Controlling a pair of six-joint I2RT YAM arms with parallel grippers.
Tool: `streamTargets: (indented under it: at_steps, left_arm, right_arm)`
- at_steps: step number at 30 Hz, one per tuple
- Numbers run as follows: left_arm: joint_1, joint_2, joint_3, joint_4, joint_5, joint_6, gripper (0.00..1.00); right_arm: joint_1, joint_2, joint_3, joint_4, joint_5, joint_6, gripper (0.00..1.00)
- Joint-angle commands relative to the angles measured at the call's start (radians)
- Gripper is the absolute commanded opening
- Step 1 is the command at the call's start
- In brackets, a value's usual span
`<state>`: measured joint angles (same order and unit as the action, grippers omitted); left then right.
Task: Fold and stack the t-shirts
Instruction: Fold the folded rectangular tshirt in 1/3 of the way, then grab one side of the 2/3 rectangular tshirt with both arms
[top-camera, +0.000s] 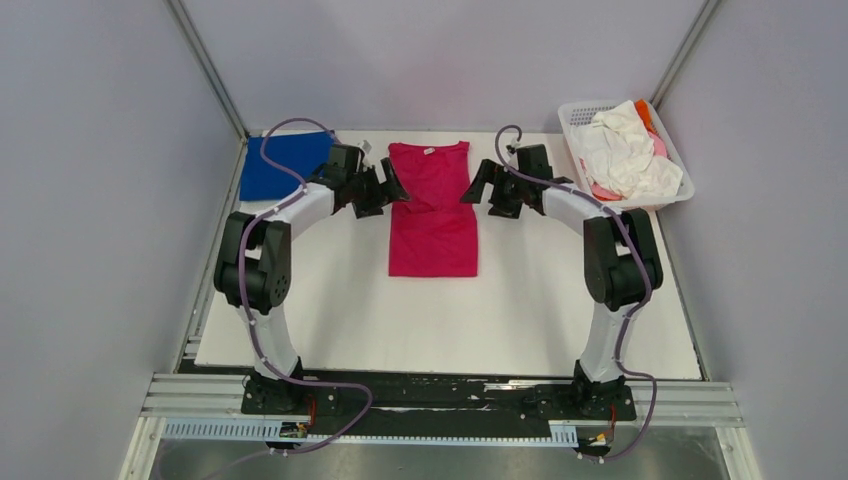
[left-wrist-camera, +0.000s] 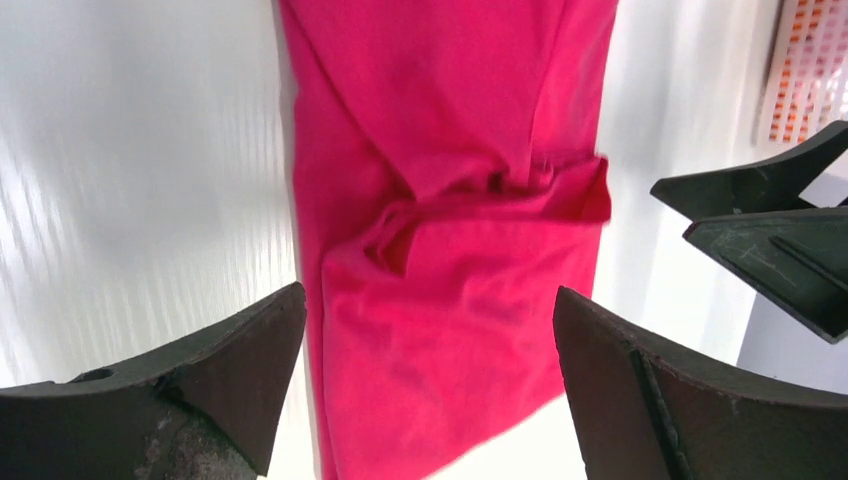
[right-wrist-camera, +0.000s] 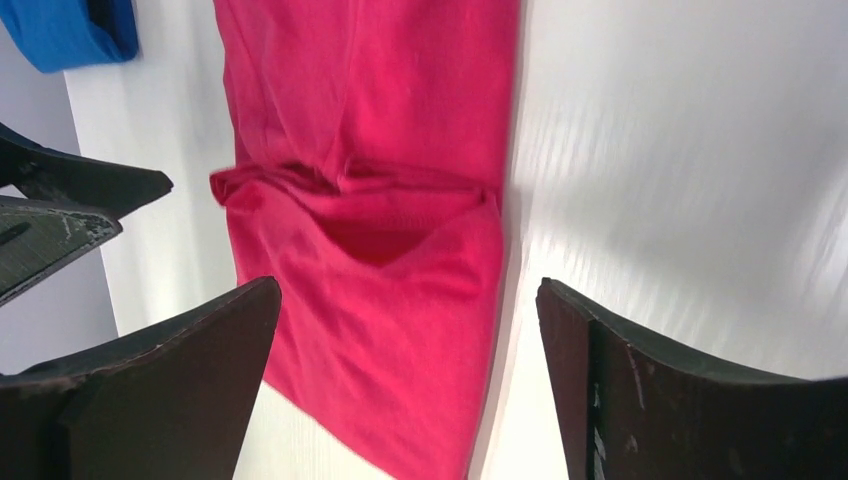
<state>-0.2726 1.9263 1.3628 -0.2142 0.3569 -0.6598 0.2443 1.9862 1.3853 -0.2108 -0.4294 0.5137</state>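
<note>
T-shirt (top-camera: 432, 215), magenta-red cloth, folded narrow, lies mid white counter (top-camera: 450, 320) in your top view; royal-blue cloth shirt (top-camera: 282, 165) at far-left corner. Left wrist: left jaws spread, empty, T-shirt below. Right wrist: right jaws spread, empty.

Between the black left gripper (top-camera: 388, 188) and the black right gripper (top-camera: 476, 190): plain magenta-red t-shirt (top-camera: 433, 215), small white label at the neck. Outward of the left gripper: royal-blue t-shirt (top-camera: 283, 165), unpatterned. Outward of the right gripper: white lattice basket (top-camera: 583, 112) with a white t-shirt (top-camera: 625, 155), a sliver of orange cloth (top-camera: 646, 113) and a strip of pink cloth (top-camera: 604, 189). Beneath both grippers: white table (top-camera: 330, 310). Behind each gripper: white-and-black left arm (top-camera: 300, 205) and right arm (top-camera: 570, 205), lilac cable (top-camera: 290, 124). Grey scuffs on matte black fingers (left-wrist-camera: 200, 400).
</note>
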Motion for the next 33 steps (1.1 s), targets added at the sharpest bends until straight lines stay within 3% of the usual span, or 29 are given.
streamTargets:
  at_steps: [1, 8, 14, 27, 33]
  left_arm:
    - [-0.001, -0.160, -0.115, -0.005, 0.012, 0.015, 1.00]
    - [-0.057, -0.376, -0.390, -0.077, -0.090, 0.020, 1.00]
    - [-0.115, -0.447, -0.561, -0.053, -0.131, -0.034, 0.99]
    - [-0.145, -0.286, -0.580, 0.036, -0.140, -0.067, 0.63]
    - [-0.146, -0.238, -0.566, 0.042, -0.130, -0.063, 0.39]
  right_arm:
    - [0.007, -0.160, -0.128, 0.034, -0.020, -0.016, 1.00]
    - [0.041, -0.345, -0.405, 0.033, -0.025, 0.052, 1.00]
    - [0.080, -0.412, -0.552, 0.034, -0.047, 0.067, 0.97]
    - [0.124, -0.353, -0.596, 0.067, -0.061, 0.078, 0.67]
    - [0.127, -0.336, -0.600, 0.070, -0.031, 0.083, 0.56]
